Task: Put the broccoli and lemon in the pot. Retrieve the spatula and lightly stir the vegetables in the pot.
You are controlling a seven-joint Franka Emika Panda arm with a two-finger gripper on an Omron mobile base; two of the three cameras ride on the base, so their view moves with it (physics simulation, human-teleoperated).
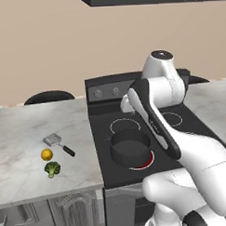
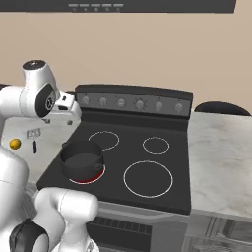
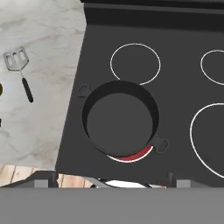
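Beige wall behind, dark extractor hood above; pale marbled bench (image 1: 22,132) runs left of a black glass-topped stove (image 1: 175,119) with white burner rings.

Far left on the bench: small spatula with slotted silver-grey square blade and short black handle (image 1: 58,144), blade toward the wall, handle angled toward the stove. Just in front of it, the round yellow-orange lemon (image 1: 47,154). Nearest the bench's front edge, the dark green broccoli floret with paler stalk (image 1: 52,169). All three lie close together but apart, well away from the stove.

On the front left burner: round dark grey straight-walled pot with small side handles (image 1: 130,148), nothing inside it, a red sliver of lit ring showing at its near rim.

Right of that, the white arm reaches up over the stove; the pincer (image 3: 113,180) looks down on the pot, fingers spread wide, holding nothing. Tips barely show at the hand view's lower edge, so exact alignment is uncertain.

Risks, as judged:
- Lemon is round; a glancing contact could roll it toward the bench edge.
- Broccoli sits close to that edge and close to the lemon; a descent on one may knock the other.
- Spatula lies flat; a grip on the thin handle may slip.
- Burner appears lit: a low pass over the pot rim could catch a handle and shift it.
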